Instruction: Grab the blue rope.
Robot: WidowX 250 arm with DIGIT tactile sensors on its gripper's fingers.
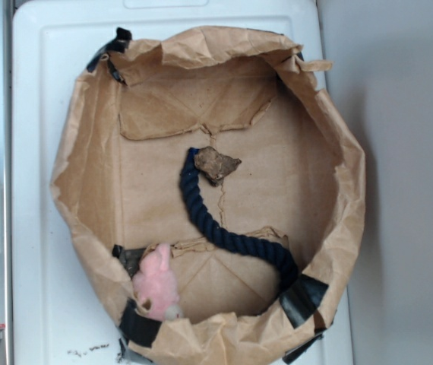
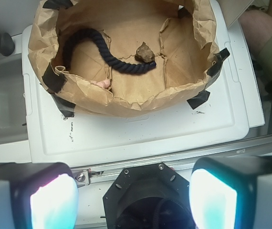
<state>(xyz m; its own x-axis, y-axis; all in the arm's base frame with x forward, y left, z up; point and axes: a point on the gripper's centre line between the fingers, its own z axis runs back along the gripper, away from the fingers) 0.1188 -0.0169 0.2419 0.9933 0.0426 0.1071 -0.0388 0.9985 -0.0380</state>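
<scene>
**Rope waits in the paper nest, pincer parked outside it**

The blue rope point(image 1: 228, 232) lies on the floor of a shallow nest made from crumpled brown paper point(image 1: 330, 152), its walls folded up and pinned at several spots with black tape patches point(image 1: 304, 298). Those raised walls look meant to keep loose things from rolling off the white tray point(image 1: 42, 114) that carries the nest on the bench. In the exterior view the rope curves from the centre of the frame down toward the lower right, where its far end runs up against the paper wall beside a tape patch. Its upper end touches a small brown rock-like lump point(image 1: 216, 163), so a grasp there would likely catch both; the bare middle of the curve seems the safer place to close on.

A pink plush toy point(image 1: 157, 283) sits against the lower-left wall, near the rope yet apart from it.

In the wrist view the pincer point(image 2: 133, 198) sits at the bottom of the frame, its two pads point(image 2: 54, 202) spread wide with nothing between them, well short of the nest at the top of the frame. From there the near paper wall stands between pincer and rope, so the approach probably has to come over the rim and down.
</scene>
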